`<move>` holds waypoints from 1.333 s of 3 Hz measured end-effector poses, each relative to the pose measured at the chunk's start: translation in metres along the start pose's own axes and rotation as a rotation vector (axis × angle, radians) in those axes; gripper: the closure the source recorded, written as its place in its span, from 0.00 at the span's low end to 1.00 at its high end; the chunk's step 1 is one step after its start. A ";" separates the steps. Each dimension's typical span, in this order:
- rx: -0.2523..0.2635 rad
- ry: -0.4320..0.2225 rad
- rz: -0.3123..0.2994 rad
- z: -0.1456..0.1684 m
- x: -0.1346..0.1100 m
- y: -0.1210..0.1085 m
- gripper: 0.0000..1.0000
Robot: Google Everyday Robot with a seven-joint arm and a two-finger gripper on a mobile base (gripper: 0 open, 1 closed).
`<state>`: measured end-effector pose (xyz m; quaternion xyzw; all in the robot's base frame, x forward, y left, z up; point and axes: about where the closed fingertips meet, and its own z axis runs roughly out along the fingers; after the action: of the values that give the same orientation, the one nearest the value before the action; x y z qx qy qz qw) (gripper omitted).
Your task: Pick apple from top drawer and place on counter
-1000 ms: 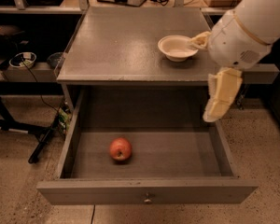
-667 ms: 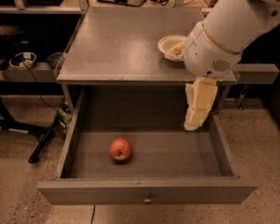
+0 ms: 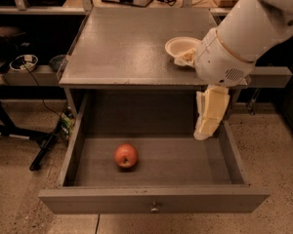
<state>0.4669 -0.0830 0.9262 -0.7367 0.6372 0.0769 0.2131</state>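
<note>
The apple, small and red-orange, lies on the floor of the open top drawer, left of centre. The drawer is pulled fully out, with a small round knob on its front panel. My gripper hangs from the white arm and points down over the drawer's right rear part, above the drawer floor and well to the right of the apple. It holds nothing that I can see. The grey counter is the cabinet's top, above the drawer.
A white bowl sits on the counter's right side, partly hidden by my arm. A shelf with a small bowl and cables stands at the left. Dark stand legs lie on the speckled floor to the drawer's left.
My arm and gripper have moved left and slightly down, from beside the drawer's right edge to over its right rear part. The apple has not moved.
</note>
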 end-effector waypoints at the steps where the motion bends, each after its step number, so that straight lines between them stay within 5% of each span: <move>1: -0.001 -0.050 0.002 0.015 0.002 0.002 0.00; 4: -0.024 -0.153 -0.015 0.064 -0.012 0.005 0.00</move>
<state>0.4702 -0.0463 0.8723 -0.7358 0.6125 0.1390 0.2532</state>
